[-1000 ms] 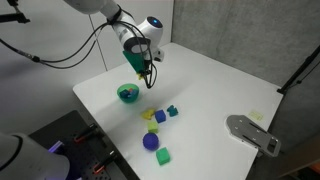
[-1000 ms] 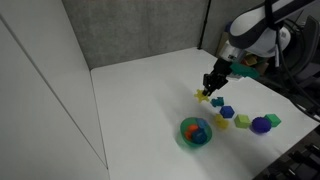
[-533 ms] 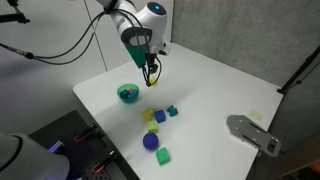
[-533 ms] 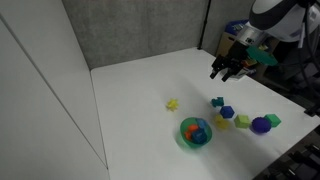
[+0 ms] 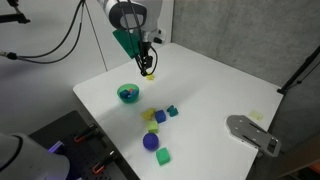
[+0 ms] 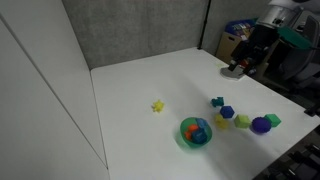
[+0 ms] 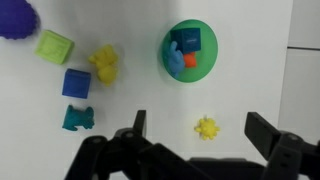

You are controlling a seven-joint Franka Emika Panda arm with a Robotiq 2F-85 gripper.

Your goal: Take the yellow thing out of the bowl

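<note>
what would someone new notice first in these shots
The teal bowl stands out on the white table, with blue and orange pieces inside, and the small yellow thing lies on the table just outside it. The gripper hangs open above the table, holding nothing. Near the bowl sits a scatter of coloured blocks and a dark blue ball.

You have no readable text, label, brand, number or sign in either exterior view or the wrist view. The face of the lime-green block (image 7: 54, 46), at 10 o'clock in the wrist view, is too blurred to make out any marking.
</note>
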